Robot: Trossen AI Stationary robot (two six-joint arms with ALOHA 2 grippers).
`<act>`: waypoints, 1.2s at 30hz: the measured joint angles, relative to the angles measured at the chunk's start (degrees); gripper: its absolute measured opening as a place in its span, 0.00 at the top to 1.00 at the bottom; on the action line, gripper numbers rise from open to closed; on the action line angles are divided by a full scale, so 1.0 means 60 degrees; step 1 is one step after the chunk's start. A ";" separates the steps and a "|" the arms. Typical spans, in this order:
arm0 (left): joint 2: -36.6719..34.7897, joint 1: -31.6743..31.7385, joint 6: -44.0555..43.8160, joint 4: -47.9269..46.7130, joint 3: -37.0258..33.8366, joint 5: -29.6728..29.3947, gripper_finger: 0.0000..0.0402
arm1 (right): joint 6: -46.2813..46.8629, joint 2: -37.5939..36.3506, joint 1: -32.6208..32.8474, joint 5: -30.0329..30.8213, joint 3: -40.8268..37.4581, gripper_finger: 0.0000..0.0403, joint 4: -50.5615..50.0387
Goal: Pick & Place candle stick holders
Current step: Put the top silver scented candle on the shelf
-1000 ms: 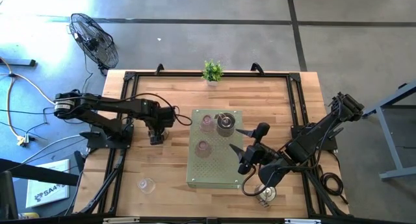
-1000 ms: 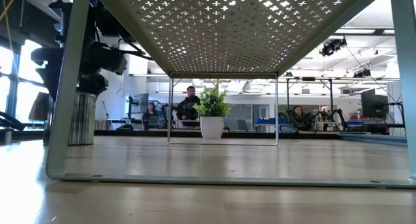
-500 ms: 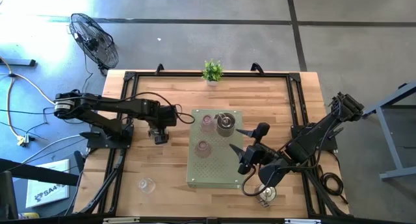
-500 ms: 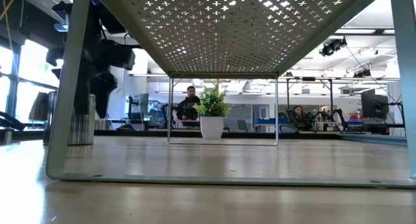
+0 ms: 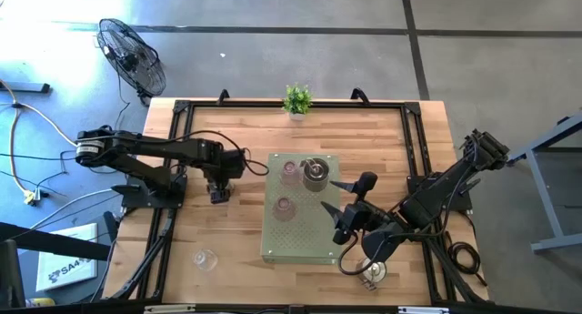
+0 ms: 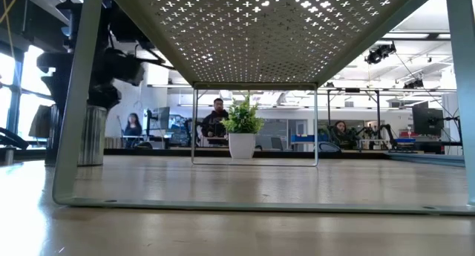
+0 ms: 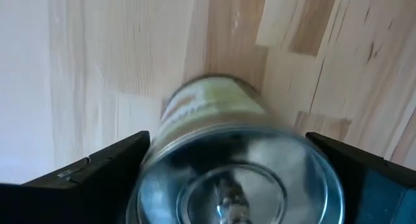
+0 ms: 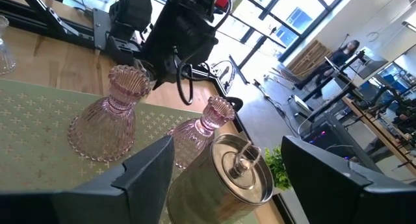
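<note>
Left gripper (image 5: 216,194) back down over silvery holder (image 7: 237,162) on desk (image 5: 227,250) left of green rack (image 5: 300,250), after brief shift; fingers wide apart astride it, no grip yet. Right gripper (image 5: 344,225) unmoved, fingers apart, empty. Pick pending

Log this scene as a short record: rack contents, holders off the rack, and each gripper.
Rack: two pink glass holders and a metal holder stand on it
Off rack: clear glass holder on table, front left; metal holder front right
Left gripper: open, straddling a metal holder on the wood
Right gripper: open, over the rack, holding nothing
</note>
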 joint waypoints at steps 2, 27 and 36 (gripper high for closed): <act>0.0000 0.0000 -0.0026 0.0121 0.0003 0.0003 0.01 | 0.0001 0.0000 -0.0002 -0.0004 0.0000 0.31 0.0001; 0.0000 0.0000 0.0041 0.0101 0.0004 -0.0008 0.01 | 0.0001 0.0000 0.0001 -0.0011 0.0000 0.31 0.0001; 0.0000 0.0000 -0.0466 0.0021 0.0004 -0.0004 0.01 | -0.0001 0.0000 0.0000 -0.0174 0.0000 0.31 -0.0014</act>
